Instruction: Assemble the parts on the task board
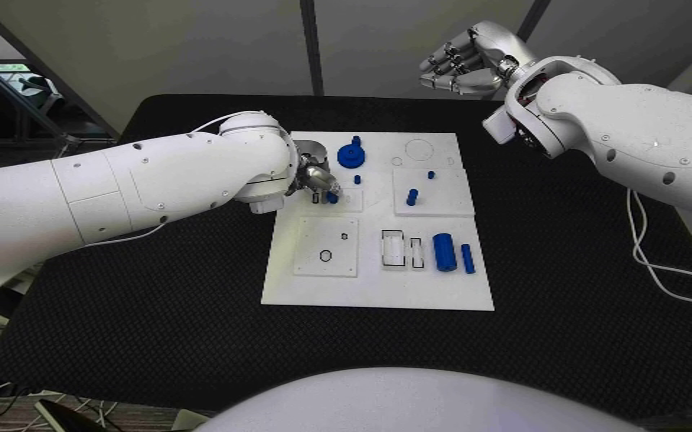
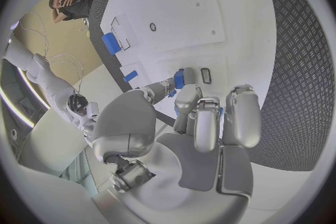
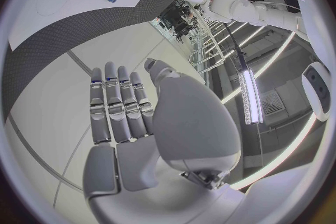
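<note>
A small blue part (image 1: pixel 332 196) is pinched by the left hand (image 1: pixel 315 181) over the task board (image 1: pixel 379 287); 2 blue cylinders (image 1: pixel 453 253) lie there. The right hand (image 1: pixel 462 60) is raised, fingers apart, empty.

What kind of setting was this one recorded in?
Probably a robotics lab or test bench: a black table holds a white task board with small blue parts, and the left hand works over it beside a blue gear.
</note>
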Action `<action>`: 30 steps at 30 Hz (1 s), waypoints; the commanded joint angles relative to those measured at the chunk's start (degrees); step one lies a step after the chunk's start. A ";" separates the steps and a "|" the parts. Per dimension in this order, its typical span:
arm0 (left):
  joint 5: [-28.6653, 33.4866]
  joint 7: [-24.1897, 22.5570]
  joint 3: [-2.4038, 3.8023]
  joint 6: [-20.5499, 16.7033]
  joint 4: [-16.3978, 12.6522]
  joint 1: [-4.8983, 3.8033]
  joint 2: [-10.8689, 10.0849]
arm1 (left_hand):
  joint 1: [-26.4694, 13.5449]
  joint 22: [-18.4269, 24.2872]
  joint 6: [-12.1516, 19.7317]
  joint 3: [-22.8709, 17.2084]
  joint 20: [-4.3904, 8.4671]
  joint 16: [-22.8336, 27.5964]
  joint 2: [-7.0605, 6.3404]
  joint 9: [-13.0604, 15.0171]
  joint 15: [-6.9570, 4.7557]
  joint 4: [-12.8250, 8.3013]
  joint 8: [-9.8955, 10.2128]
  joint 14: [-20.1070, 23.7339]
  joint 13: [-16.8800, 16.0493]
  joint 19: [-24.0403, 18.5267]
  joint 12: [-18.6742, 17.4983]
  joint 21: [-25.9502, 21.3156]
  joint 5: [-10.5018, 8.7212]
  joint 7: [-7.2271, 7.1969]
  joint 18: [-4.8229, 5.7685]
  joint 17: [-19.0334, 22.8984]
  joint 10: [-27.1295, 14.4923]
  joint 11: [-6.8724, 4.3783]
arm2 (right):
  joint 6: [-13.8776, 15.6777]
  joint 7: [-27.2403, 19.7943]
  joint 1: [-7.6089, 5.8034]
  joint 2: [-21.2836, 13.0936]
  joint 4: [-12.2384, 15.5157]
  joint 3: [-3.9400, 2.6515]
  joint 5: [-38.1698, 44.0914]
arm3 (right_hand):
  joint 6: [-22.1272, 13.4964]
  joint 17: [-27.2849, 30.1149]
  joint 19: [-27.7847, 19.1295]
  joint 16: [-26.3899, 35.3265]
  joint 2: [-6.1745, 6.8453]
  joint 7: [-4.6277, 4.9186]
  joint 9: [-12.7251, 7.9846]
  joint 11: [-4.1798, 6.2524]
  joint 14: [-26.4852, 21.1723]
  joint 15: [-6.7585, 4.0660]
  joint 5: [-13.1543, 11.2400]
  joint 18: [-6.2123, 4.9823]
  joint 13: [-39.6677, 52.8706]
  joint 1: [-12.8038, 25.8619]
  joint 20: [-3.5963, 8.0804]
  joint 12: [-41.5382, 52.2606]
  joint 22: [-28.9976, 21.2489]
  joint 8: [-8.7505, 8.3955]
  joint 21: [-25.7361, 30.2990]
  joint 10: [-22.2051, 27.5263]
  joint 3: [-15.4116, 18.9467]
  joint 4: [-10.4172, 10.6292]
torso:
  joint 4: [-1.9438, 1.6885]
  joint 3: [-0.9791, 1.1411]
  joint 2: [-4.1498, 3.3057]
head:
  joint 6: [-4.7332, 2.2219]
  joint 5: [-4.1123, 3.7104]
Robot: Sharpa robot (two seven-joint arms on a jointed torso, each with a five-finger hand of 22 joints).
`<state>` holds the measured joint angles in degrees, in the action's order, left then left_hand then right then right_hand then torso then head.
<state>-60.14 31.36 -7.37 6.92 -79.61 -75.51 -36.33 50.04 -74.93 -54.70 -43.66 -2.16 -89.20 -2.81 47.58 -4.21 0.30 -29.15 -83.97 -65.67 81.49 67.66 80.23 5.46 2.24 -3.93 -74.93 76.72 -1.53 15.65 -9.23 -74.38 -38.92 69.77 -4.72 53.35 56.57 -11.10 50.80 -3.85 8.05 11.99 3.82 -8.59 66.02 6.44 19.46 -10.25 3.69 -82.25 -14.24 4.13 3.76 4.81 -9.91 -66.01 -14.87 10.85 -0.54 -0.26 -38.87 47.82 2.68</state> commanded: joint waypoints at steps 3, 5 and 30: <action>0.90 0.07 -0.18 0.98 0.44 0.22 0.44 | -1.65 -2.40 -0.80 -0.13 0.16 -0.09 0.04 0.23 -0.37 0.23 -0.41 -5.79 -0.23 0.38 0.48 0.48 -0.01 -0.03 0.79 -14.39 0.59 -0.10 | -0.41 -0.22 -0.13 0.05 -0.02 -0.04 0.10 | -0.03 0.05 0.22 0.01 -0.16 0.35 0.07 -0.14 -0.38 0.12 0.33 -0.37 0.02 0.57 -0.24 -0.11 0.00 -0.39 0.32 0.37 0.07 -0.32 | -0.01 0.00 0.01 | -0.06 -0.06; 0.99 0.07 -0.18 1.12 0.63 0.21 0.55 | -2.32 -2.50 -1.04 -0.01 0.21 -0.09 -0.07 0.38 -0.42 0.38 -0.55 -5.79 -0.34 0.44 0.57 0.52 -0.05 -0.12 0.81 -14.39 0.69 -0.16 | -0.42 -0.21 -0.13 0.04 -0.02 -0.04 0.10 | -0.03 0.05 0.22 0.01 -0.16 0.35 0.07 -0.14 -0.38 0.12 0.33 -0.37 0.02 0.57 -0.24 -0.11 0.00 -0.39 0.32 0.37 0.07 -0.32 | 0.02 0.01 0.00 | -0.07 -0.09; 1.65 0.13 -0.17 2.17 1.26 0.16 0.57 | -6.77 -2.82 -2.49 -0.01 0.55 -0.11 0.79 1.41 -0.79 1.87 -1.40 -5.80 -1.09 0.58 1.23 0.50 0.06 -0.78 0.83 -14.41 1.39 -0.67 | -0.74 -0.10 -0.13 -0.02 -0.11 -0.03 0.10 | -0.03 0.11 0.25 0.00 -0.16 0.36 0.07 -0.14 -0.39 0.12 0.49 -0.37 0.02 0.62 -0.24 -0.10 0.00 -0.41 0.39 0.38 0.04 -0.35 | -0.05 -0.01 -0.03 | 0.09 -0.23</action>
<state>-58.99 31.36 -7.42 8.42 -78.36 -75.45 -35.76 43.73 -74.92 -56.72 -43.32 -1.75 -89.20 -2.10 48.92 -4.62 2.07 -30.19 -83.95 -66.68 81.89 68.56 80.49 5.51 1.42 -3.93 -74.93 77.76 -2.15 15.32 -9.16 -74.38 -38.94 69.68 -4.71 53.39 56.57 -11.05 50.81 -3.85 8.05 11.99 3.82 -8.59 66.03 6.44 19.80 -10.25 3.69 -82.25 -14.24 4.13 3.76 4.60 -9.92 -66.02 -14.87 10.85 -0.62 -0.27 -38.86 47.93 2.42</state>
